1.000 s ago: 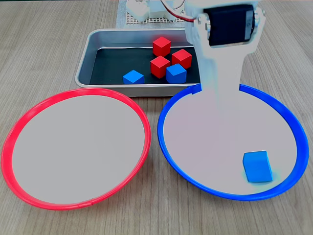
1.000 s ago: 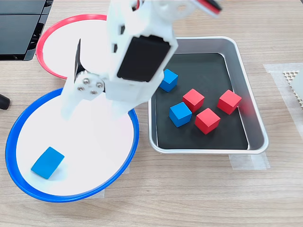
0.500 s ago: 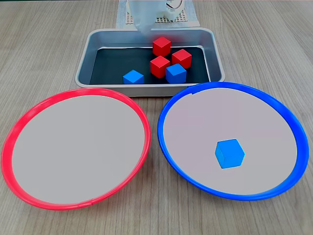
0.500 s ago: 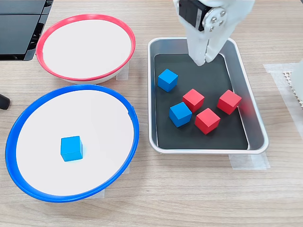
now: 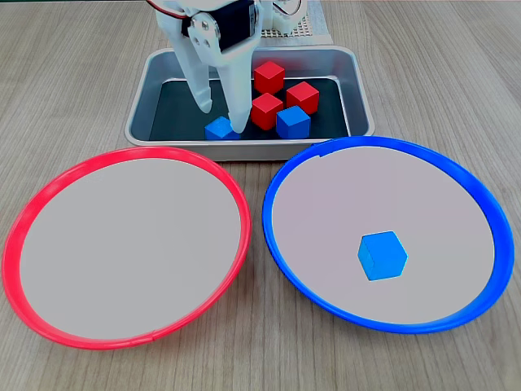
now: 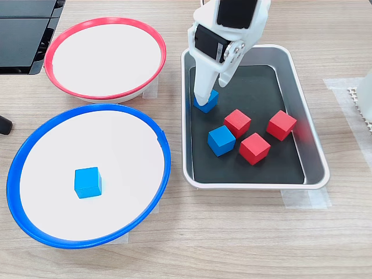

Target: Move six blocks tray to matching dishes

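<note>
Fixed views both show the gripper (image 5: 220, 116) lowered into the tray (image 5: 359, 98) with its jaws spread, one finger on each side of a blue block (image 5: 218, 128) lying alone toward the tray's 7 o'clock corner in the view from the dish side; in the other fixed view the same gripper (image 6: 204, 99) stands over that blue block (image 6: 208, 102) near the tray's (image 6: 317, 168) 11 o'clock corner. I cannot tell whether the fingertips already touch it. One blue cube (image 5: 383, 255) rests in the blue-rimmed dish (image 5: 277, 244), near its centre; the red-rimmed dish (image 5: 24, 212) holds nothing. Four more blocks cluster mid-tray: three red blocks (image 5: 269, 77) (image 5: 302, 97) (image 5: 264, 111) and a second blue block (image 5: 293, 122). The step in hand looks like the second pick. Next, I judge, the jaws must close squarely on the lone blue block, lift it clear of the tray wall, and carry it to the blue-rimmed dish.
</note>
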